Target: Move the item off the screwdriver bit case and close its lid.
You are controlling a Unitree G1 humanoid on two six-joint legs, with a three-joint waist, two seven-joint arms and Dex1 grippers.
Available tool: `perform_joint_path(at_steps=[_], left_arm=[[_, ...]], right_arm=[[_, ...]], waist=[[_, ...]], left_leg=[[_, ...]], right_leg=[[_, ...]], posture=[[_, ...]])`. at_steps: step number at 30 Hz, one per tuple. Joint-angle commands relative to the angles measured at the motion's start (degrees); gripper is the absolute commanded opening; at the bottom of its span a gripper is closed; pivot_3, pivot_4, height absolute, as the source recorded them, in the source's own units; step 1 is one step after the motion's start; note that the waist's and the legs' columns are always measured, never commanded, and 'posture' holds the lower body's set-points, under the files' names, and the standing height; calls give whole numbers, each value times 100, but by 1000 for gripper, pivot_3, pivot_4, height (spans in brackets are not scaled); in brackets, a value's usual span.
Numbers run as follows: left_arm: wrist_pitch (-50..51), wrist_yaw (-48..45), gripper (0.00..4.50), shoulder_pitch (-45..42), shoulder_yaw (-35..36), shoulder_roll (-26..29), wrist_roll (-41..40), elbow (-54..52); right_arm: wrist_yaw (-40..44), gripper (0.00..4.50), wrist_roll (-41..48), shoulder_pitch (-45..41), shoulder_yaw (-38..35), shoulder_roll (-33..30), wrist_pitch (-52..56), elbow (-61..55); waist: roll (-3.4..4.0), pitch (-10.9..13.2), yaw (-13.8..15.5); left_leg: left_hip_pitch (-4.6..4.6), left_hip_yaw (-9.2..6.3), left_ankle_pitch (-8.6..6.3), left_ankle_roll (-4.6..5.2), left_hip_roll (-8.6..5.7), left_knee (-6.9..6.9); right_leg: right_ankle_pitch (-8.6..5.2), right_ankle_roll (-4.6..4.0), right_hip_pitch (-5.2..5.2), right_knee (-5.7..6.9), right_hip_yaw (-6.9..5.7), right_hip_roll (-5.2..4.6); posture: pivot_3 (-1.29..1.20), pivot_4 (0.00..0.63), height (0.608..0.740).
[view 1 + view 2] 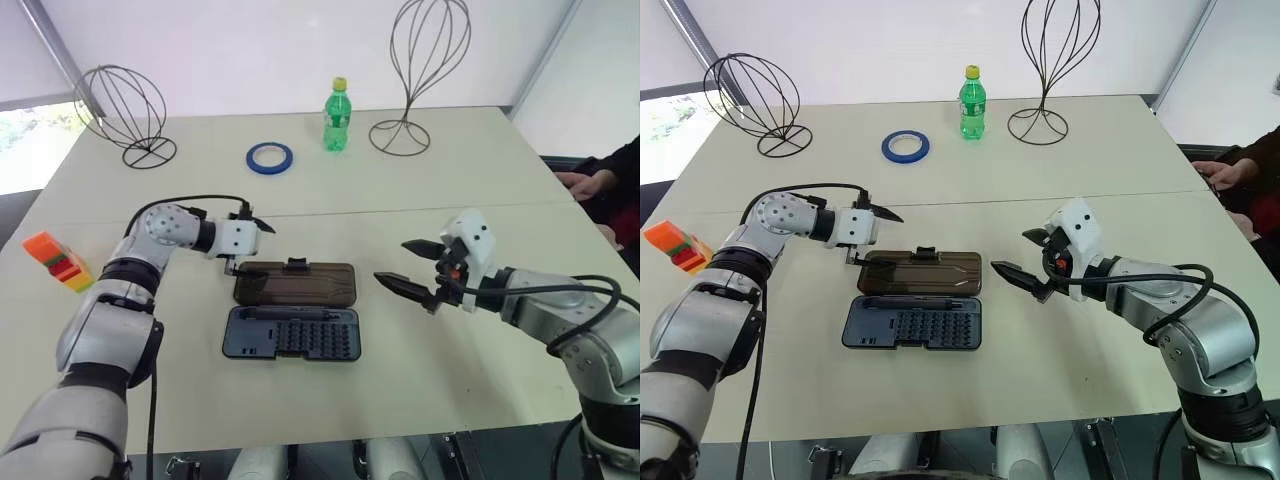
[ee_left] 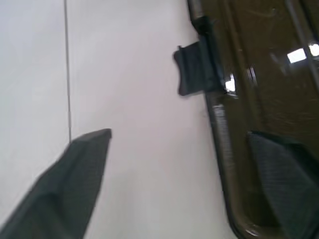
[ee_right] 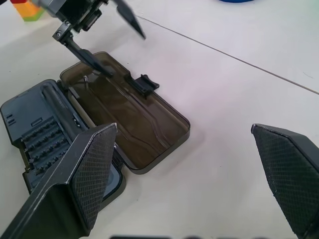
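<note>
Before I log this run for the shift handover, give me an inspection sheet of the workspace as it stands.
Surface: pale table, seam running across it.
Job's things: screwdriver bit case lies open, brown lid flat behind the tray; toy block stack sits off the case at the table's left edge.
Clutter: blue tape ring, green bottle, two wire stands along the far side.
Grippers: left gripper open at the lid's left end, one finger over the lid; right gripper open, hanging right of the case.
Cables: black cable along the left arm, another on the right arm.
Surroundings: a person's hand at the right edge.
</note>
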Motion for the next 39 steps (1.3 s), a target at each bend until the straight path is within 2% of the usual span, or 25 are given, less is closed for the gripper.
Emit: perform_joint_path(at_steps=[1,3,5,8,11,14,19,21,22,27,35,39], left_arm=[[2117,-555,4442,-354,1079,116,-1321,-352],[3569,-1089,4442,-147,1409,402,-1921,-1231],[4888,-1339,4442,479,1583,740,-2440,-2621],[6354,-1127,4442,1737,1843,1189,-3116,-4828],[7214,-630,4442,3181,2304,1476,-3658,-6740],[7692,-25,3615,4526,2853,1470,-4045,-8280],[7569,548,1135,5950,2958,1414,-4069,-9899],[7440,752,104,6237,2871,1372,-3991,-10178],[7313,850,38,6378,2802,1347,-3885,-10228],[6497,1146,38,6843,2423,1364,-3205,-9875],[5432,1152,38,6985,1707,1457,-2428,-8925],[4926,1225,38,7134,1471,1455,-2119,-8502]], right_arm=[[61,4500,-20,-99,-13,-3,-144,-20],[94,4500,0,-96,-24,8,-169,25],[133,4500,15,-116,-20,36,-193,82],[224,4500,-3,-200,23,68,-259,233],[317,4500,-167,-386,193,123,-435,502],[287,4500,-641,-787,510,274,-882,1064],[382,4500,-1207,-1352,909,512,-1385,1884],[437,4500,-1390,-1520,1045,601,-1550,2150],[477,4500,-1479,-1605,1111,651,-1634,2288],[656,4500,-1815,-1954,1366,880,-1908,2809],[919,4500,-2295,-2453,1799,1264,-2010,3601],[1216,4500,-2558,-2606,2136,1294,-2017,3861]], waist=[[-5,3,-21],[-7,5,-86],[-3,3,-159],[10,-1,-281],[14,4,-265],[12,8,-234],[17,8,-99],[17,8,-63],[17,8,-60],[22,10,-86],[26,8,-103],[56,-9,-86]], left_leg=[[-3,-2,0,0,0,3],[-6,-5,0,0,1,4],[-6,-6,-1,1,2,2],[4,-2,-5,8,2,-5],[5,4,-6,7,8,-8],[5,-1,-4,1,11,-7],[9,0,1,-8,8,-7],[7,-1,1,-8,7,-7],[6,-1,1,-8,5,-6],[8,0,2,-10,5,-8],[8,3,3,-11,5,-11],[10,1,2,-11,2,-11]], right_leg=[[0,0,-2,2,-2,1],[-1,1,-3,3,-5,2],[-1,2,-4,3,-3,2],[-5,5,-2,5,11,0],[-5,5,-10,2,26,-6],[-5,2,-10,5,23,-8],[-2,-2,-3,1,16,-13],[-2,-3,-3,-2,15,-11],[-2,-3,-3,-2,14,-10],[-2,-6,-2,-3,14,-9],[-1,-7,-6,-2,14,-6],[-1,-7,-2,-6,13,-10]], posture=[[0,150,740],[0,150,740],[0,150,740],[0,150,740],[0,150,740],[0,150,740],[0,150,740],[0,150,740],[0,150,740],[0,150,740],[0,150,740],[0,150,740]])
